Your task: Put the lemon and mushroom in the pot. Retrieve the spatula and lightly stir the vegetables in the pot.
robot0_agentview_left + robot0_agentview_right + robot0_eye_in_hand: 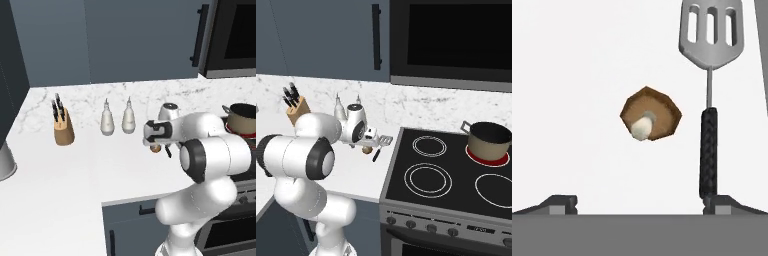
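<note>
The gripper [639, 205] hangs above the white marble-patterned counter [60, 170], pointing down, with its two dark fingertips [559, 204] spread wide and nothing between them. The hand view looks straight down on the small brown-capped mushroom [650, 113] with its pale stem turned up toward the camera. It lies apart from both fingertips, ahead of them along the view and close to the midline of the open gap, only slightly toward the right-hand tip. The judgement is that a straight descent with a small forward shift would bring the mushroom between the fingers. The mushroom is roundish, with no clear long axis, so the roll of the hand matters little for the grasp.

The silver slotted spatula with a thin black handle [709, 100] matters more. It lies just beside the mushroom without touching it, and its long axis runs up and down the hand view. Its handle end sits right at the right-hand fingertip, so that finger risks landing on the handle as the hand goes down.

In the right base view the mushroom [367, 149] and spatula [381, 145] rest on the counter just left of the black stovetop [446, 172]. The tan pot with a dark rim [488, 141] stands well apart on the far right burner. The lemon cannot be made out.
</note>
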